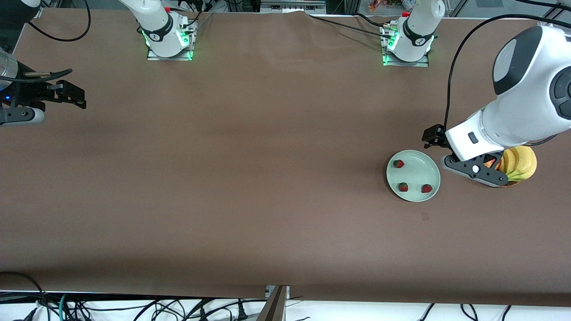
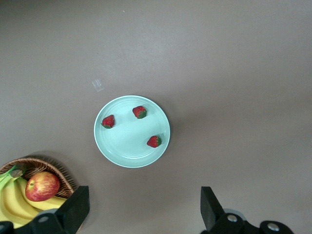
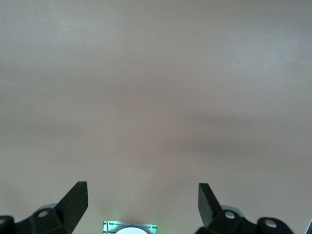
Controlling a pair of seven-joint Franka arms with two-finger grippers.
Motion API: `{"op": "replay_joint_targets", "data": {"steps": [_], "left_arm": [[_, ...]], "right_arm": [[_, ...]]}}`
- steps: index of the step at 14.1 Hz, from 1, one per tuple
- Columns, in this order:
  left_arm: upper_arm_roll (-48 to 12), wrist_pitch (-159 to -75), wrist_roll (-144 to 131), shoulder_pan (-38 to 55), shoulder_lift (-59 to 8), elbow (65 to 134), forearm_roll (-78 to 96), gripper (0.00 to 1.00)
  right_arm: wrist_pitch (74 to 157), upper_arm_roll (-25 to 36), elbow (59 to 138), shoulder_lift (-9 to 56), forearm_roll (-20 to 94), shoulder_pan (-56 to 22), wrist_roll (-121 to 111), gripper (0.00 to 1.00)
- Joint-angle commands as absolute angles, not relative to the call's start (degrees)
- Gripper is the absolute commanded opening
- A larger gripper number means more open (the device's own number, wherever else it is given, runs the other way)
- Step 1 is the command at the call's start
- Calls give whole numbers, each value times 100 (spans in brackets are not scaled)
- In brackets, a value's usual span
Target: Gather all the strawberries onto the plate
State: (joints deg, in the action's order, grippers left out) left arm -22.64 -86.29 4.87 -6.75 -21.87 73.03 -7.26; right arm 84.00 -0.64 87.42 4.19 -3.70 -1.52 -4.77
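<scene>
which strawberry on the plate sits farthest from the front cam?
The strawberry by the plate rim toward the robot bases; the other two lie lower, nearer the front camera.

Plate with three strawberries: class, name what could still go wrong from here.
1. The left gripper, open, hangs over the basket beside the plate; a low sweep might knock the rim.
2. The strawberries near the rim could roll off if the plate is jolted.
The right gripper waits at its end, open.
</scene>
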Motion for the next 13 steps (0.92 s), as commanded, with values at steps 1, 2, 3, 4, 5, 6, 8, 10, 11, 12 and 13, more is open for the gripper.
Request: {"op": "replay_joint_targets", "data": {"steps": [1,2,3,4,5,6,8,10,11,12,13], "left_arm": [[-2084,-8524,353,-615,-2137,6890,-861,100],[-2031,-8534,47,-624,-2040,6960,-800,100],[-1743,-8552,-269,-598,-1726,7274,-643,100],[-1340,-8552,-490,-363,-1409,7686,-555,100],[-910,-8613,-510,-221,-1110,8065,-397,100],[-688,-8813,-475,-211,-820,8434,-213,100],[-484,-9550,-440,-158,75,9784,-158,100],[-475,-9791,-439,-79,316,10169,-185,100],[-457,-9782,-466,-44,334,10160,-193,100],[-344,-9765,-466,78,334,10160,-193,100],[-212,-9765,-457,184,325,10160,-185,100]], "right_arm": [[8358,-97,8578,492,-431,-97,-510,100],[8358,-97,8578,492,-431,-97,-501,100],[8358,-97,8578,492,-431,-88,-501,100],[8358,-97,8578,492,-431,-79,-501,100],[8358,-97,8578,492,-431,-53,-501,100],[8358,-97,8578,492,-431,-35,-501,100],[8358,-97,8578,492,-422,-26,-518,100],[8367,-97,8578,492,-431,-26,-527,100],[8358,-97,8578,492,-431,-26,-527,100],[8358,-97,8578,492,-431,-26,-527,100],[8358,-97,8578,501,-422,-18,-536,100]]}}
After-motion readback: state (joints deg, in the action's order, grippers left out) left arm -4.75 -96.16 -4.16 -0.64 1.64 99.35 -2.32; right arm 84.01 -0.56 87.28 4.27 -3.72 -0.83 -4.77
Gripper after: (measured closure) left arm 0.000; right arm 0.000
